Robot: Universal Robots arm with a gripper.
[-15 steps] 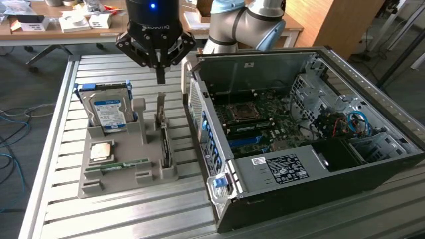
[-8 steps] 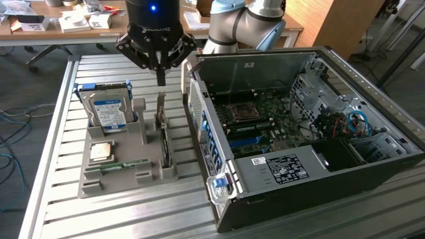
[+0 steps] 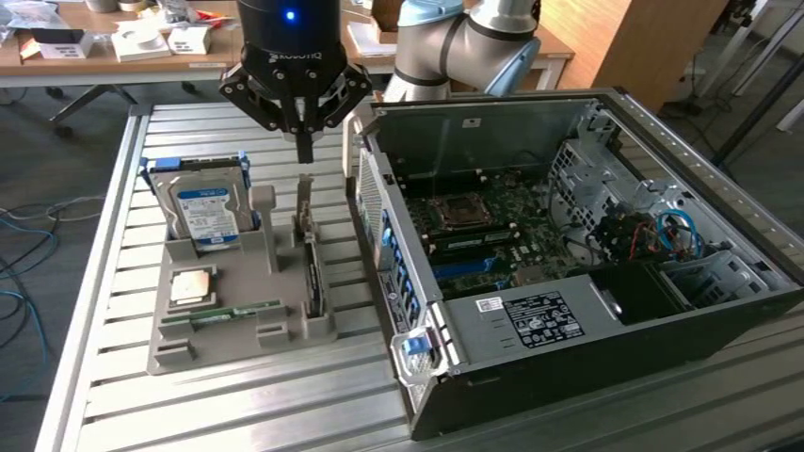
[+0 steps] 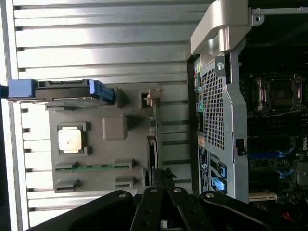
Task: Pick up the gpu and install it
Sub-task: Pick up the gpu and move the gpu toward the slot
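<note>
Well, my gripper [image 3: 303,149] hangs with its fingers pressed together and nothing between them, just above the gpu [image 3: 309,247]. The card stands on edge in a slot of the gray holder [image 3: 251,273] (the side nearest the computer case [image 3: 477,386]). Its long axis runs alongside the case wall. The pale bracket end is upright, farthest from the exterior camera, beneath my fingertips.

Table [image 3: 251,405]: ribbed bare metal — dull sheen
Holder [image 3: 279,282]: smooth matt grey plastic
Gpu [image 3: 308,250]: dark board, pale metal bracket
Hard drive [image 3: 207,212]: silver metal, glossy label
Case [image 3: 603,377]: dark metal — perforated rear
</note>
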